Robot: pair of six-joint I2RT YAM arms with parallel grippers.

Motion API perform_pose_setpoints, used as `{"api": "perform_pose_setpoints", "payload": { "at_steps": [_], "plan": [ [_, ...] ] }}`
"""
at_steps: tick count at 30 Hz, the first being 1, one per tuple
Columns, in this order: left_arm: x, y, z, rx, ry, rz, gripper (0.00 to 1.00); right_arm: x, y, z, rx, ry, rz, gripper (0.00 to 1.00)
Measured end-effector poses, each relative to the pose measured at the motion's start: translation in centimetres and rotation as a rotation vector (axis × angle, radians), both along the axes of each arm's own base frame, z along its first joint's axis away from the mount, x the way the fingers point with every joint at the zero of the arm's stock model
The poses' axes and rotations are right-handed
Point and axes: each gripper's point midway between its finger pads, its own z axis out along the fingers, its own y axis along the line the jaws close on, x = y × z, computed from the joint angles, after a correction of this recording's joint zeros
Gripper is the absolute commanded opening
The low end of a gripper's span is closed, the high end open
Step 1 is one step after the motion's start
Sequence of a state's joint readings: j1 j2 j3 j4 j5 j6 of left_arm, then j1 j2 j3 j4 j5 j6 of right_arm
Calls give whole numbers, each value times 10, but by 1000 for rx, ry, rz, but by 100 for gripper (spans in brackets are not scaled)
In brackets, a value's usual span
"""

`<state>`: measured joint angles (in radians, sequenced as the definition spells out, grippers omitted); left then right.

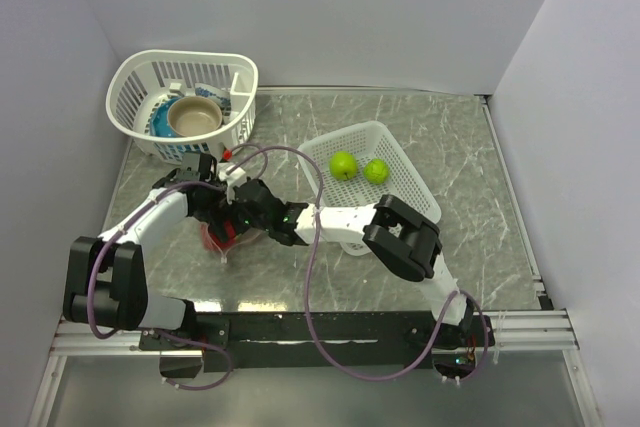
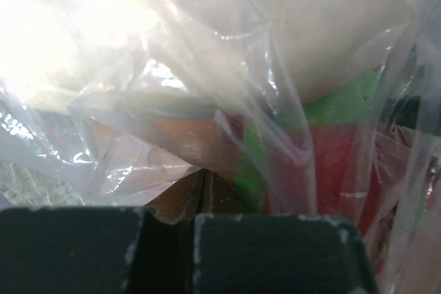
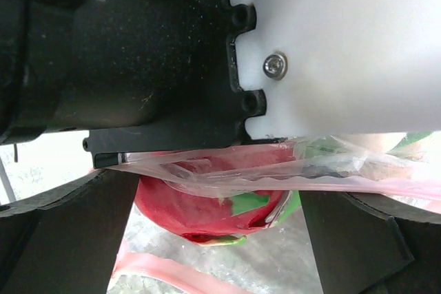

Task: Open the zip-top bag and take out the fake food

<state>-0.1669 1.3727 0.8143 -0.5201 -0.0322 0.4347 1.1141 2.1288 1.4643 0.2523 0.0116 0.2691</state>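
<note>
The zip-top bag (image 1: 224,247) lies crumpled on the table between both grippers. My left gripper (image 1: 212,202) is shut on a fold of its clear film (image 2: 207,67), its pads (image 2: 275,253) pressed together. My right gripper (image 1: 236,224) reaches into the bag mouth. In the right wrist view (image 3: 217,194) its fingers stand open on either side of a red fake food piece (image 3: 193,204) with green patches. The pink zip strip (image 3: 172,275) runs below it and another stretch crosses above. Red (image 2: 331,163) and green pieces show through the film. Two lime-green balls (image 1: 343,164) lie in the square basket.
A square white basket (image 1: 420,197) stands right of the grippers, behind the right forearm. A round white basket (image 1: 130,77) holding a tan bowl (image 1: 193,117) on a blue plate stands at the back left. Walls close in the table's left, back and right.
</note>
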Motion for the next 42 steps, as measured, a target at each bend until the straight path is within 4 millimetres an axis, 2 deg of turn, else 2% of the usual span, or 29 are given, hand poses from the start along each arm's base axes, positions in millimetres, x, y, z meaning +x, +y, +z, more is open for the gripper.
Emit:
{"api": "perform_pose_setpoints", "payload": {
  "at_steps": [2, 5, 8, 9, 10, 11, 14, 15, 16, 18, 21, 28, 29, 34, 38, 39, 40, 42],
  "plan": [
    [-1, 0, 0, 1, 7, -3, 1, 0, 0, -1, -3, 1, -1, 100],
    [-1, 0, 0, 5, 9, -8, 1, -1, -1, -2, -3, 1, -2, 87],
    [-2, 2, 1, 16, 10, -11, 1, -1, -2, -1, 13, -4, -9, 58],
    [-3, 3, 1, 20, 12, -11, 1, -1, -3, -1, 20, -7, -11, 37],
    [-5, 3, 2, 23, 16, -11, 1, -1, -3, 0, 26, -10, -13, 28],
    [-6, 3, 3, 25, 19, -12, 1, -1, -5, 1, 36, -9, -22, 0],
    [-16, 11, 4, 51, 42, 8, 1, 4, -9, 20, 100, -20, -71, 0],
    [-17, 6, 4, 31, 47, -2, 1, 3, -14, 17, 87, -23, -72, 0],
    [-19, 0, 3, 16, 54, -19, 1, 1, -23, 7, 60, -27, -87, 0],
    [-21, -5, 1, -2, 66, -36, 1, 0, -31, -2, 57, -35, -104, 0],
    [-21, -7, -1, -17, 75, -39, 1, -8, -55, -21, -3, -20, -122, 0],
    [-21, -6, -6, -20, 98, -37, 1, -27, -95, -67, -143, 33, -131, 0],
    [-21, -5, -7, -18, 97, -35, 1, -29, -100, -72, -149, 41, -136, 0],
    [-19, 5, -10, -16, 94, -3, 1, -36, -118, -69, -163, 58, -150, 0],
    [-17, 11, -13, -14, 96, 13, 1, -38, -131, -60, -156, 78, -170, 40],
    [-18, 12, -14, -13, 98, 16, 1, -37, -132, -58, -146, 84, -175, 47],
    [-18, 12, -15, -13, 100, 17, 1, -35, -131, -55, -134, 90, -181, 51],
    [-18, 12, -15, -14, 101, 17, 1, -30, -128, -52, -115, 104, -184, 52]
  ]
}}
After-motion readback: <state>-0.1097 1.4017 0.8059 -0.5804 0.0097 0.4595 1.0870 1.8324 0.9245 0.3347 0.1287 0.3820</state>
